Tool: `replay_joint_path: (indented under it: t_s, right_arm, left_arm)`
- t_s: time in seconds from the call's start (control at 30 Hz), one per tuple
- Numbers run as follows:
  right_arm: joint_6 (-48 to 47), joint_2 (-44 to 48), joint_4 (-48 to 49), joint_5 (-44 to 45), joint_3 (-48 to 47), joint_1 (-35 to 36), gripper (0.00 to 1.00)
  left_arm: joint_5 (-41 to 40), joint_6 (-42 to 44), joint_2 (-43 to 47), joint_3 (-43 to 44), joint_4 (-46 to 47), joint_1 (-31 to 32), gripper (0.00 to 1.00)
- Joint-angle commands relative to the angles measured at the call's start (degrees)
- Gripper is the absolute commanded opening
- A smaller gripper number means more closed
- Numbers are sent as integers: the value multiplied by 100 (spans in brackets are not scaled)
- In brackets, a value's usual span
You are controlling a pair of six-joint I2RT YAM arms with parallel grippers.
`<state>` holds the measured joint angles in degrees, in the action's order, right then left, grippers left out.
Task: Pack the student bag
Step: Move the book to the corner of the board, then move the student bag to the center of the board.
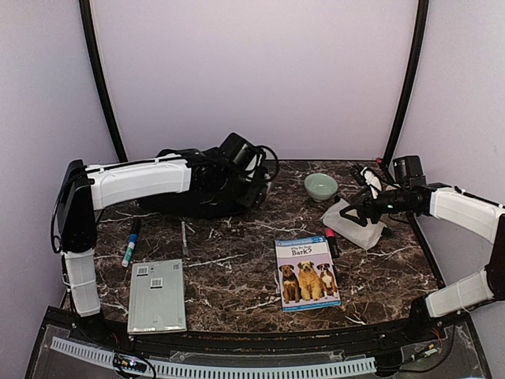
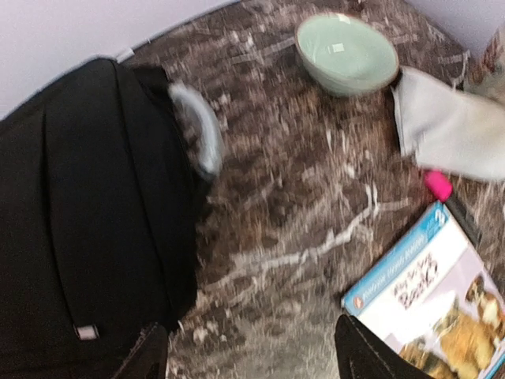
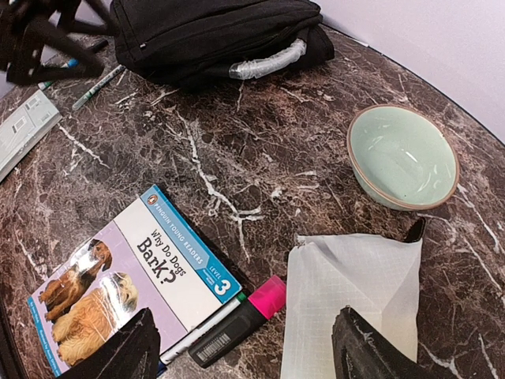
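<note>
bag point(image 3: 213, 31): lies flat at the back left of the table point(image 1: 237, 268), its grey handle point(image 3: 264, 61) facing the bowl; i cannot tell if a zip is open.
left claw point(image 2: 252, 351): spread and holding nothing, hovering by the bag's handle end, just off the fabric.
right claw point(image 3: 245, 343): spread and holding nothing, hanging over the near edge of the white pouch point(image 3: 355, 292).
nearby: bowl point(image 3: 402, 154) behind the pouch; pink highlighter point(image 3: 237, 320) between pouch and dog book point(image 3: 130, 272).
further off: marker point(image 1: 130, 241) and grey pad point(image 1: 156, 294) at front left, well apart from the bag.
step: early, i judge; everything i can see lies loose on the table.
next: the bag's mouth must be opened and held before anything goes in; my right claw needs to drop and pinch the limp pouch near an edge.
</note>
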<state>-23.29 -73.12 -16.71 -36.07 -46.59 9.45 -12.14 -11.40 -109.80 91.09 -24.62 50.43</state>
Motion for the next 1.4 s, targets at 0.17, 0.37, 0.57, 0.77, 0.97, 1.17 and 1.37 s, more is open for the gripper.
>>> replay_joint_path:
  t_s: [0.17,0.37,0.57,0.77,0.97,1.17,1.37]
  right_arm:
    - [33,111,177,12,51,36,75]
    - [-5,126,186,105,64,30,75]
    - [-8,37,160,82,43,30,75]
    - [30,-32,152,54,18,30,75]
    - [52,-49,145,44,2,30,75]
    - [81,-61,156,14,1,30,75]
    - [152,-96,153,-68,-15,30,75]
  left_arm:
    - [-863,401,-2111,3599,-1615,-693,79]
    - [-1037,746,-2809,4113,-1461,-870,85]
    - [-989,809,-3297,4238,-1380,-876,91]
    - [-383,767,-3462,4228,-1150,-852,94]
    - [406,606,-3372,4172,-862,-816,93]
    - [309,338,-3468,4189,-853,-803,92]
    - [-441,499,-3603,4175,-879,-694,71]
